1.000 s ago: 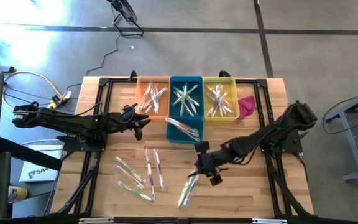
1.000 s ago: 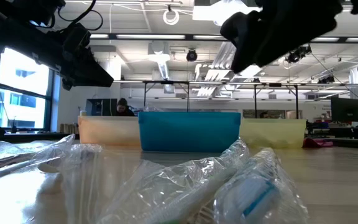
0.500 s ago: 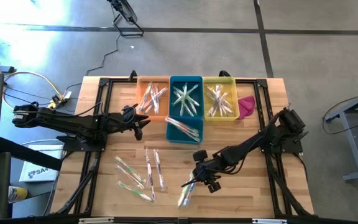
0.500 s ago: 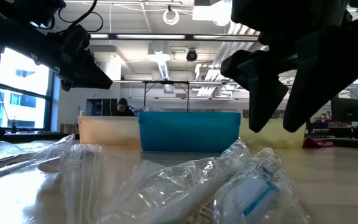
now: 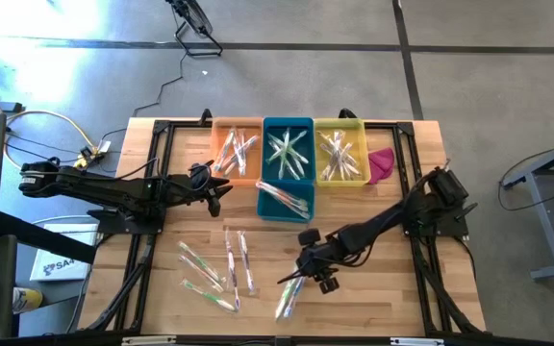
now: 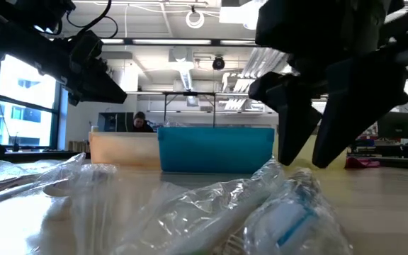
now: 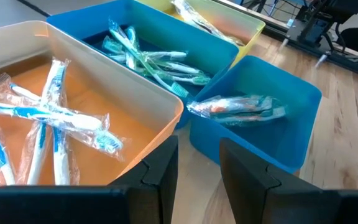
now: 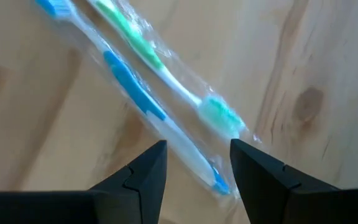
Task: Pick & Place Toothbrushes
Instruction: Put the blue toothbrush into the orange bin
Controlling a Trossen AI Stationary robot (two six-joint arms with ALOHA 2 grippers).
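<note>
Wrapped toothbrushes (image 5: 290,294) lie flat on the wood near the table's near edge; in the right wrist view they are a blue one (image 8: 135,93) and a green one (image 8: 160,68). My right gripper (image 5: 306,275) (image 8: 194,180) is open, pointing down just above them, with a finger on either side (image 6: 307,164). More wrapped toothbrushes (image 5: 221,269) lie to the left of these. My left gripper (image 5: 215,192) (image 7: 197,168) is open and waits in the air at the near side of the orange bin (image 7: 73,118).
An orange bin (image 5: 237,151), a blue bin (image 5: 288,125) and a yellow bin (image 5: 339,125) stand in a row at the far edge, each holding toothbrushes. A smaller blue bin (image 5: 285,213) sits in front of them. A pink cloth (image 5: 381,163) lies to the right of the yellow bin.
My right gripper has come down and moved toward the table's near-left, onto the pair of wrapped toothbrushes; its open fingers now hang just over them. The toothbrushes have stayed where they were.
</note>
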